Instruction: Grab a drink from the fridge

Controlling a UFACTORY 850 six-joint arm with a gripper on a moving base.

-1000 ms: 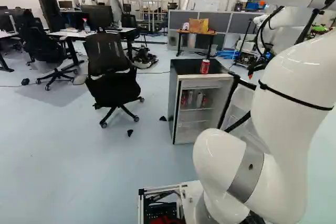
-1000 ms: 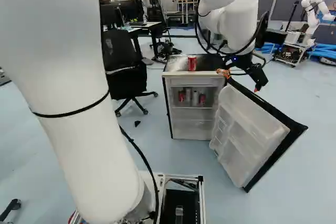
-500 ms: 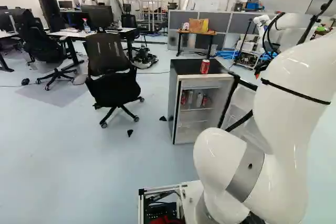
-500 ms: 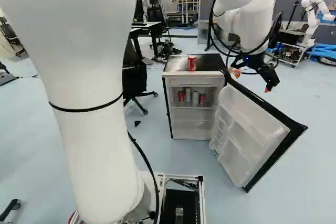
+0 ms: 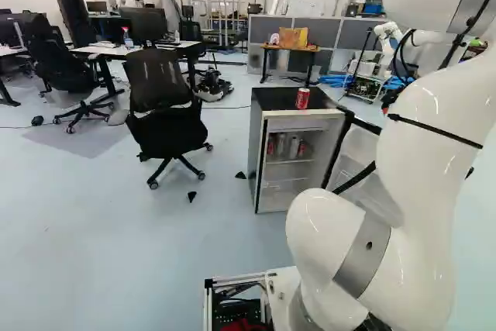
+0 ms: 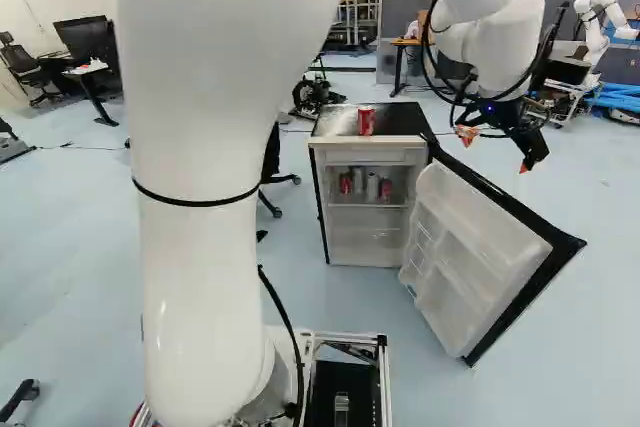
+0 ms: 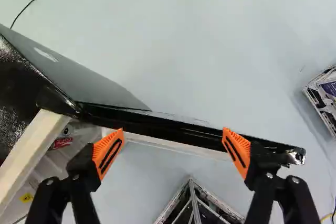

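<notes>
Right base view puts the fridge (image 6: 400, 120) ahead, its upper shelf (image 6: 368, 206) carrying the drinks. Nearest that shelf's left end stands a red can (image 6: 345, 184); I'd expect thin walls, so I should close around its middle and squeeze gently. Above, near the front edge of the fridge top and between its corners, another can (image 6: 366, 120) stands upright, but my drink should come from inside. Next are silver cans (image 6: 372, 188), close together, so a finger could knock a neighbour. Towards the shelf's right end is a second red can (image 6: 386, 190). Any of them, if full, should feel fairly heavy for its width, stiff when sealed, slippery if chilled and damp; a grip too near the rim might let it swing. Farther right the door (image 6: 482, 252) hangs open. Beyond its hinge end is my gripper (image 7: 173, 132), fingers spread wide, orange pads (image 7: 108, 153) holding nothing.
</notes>
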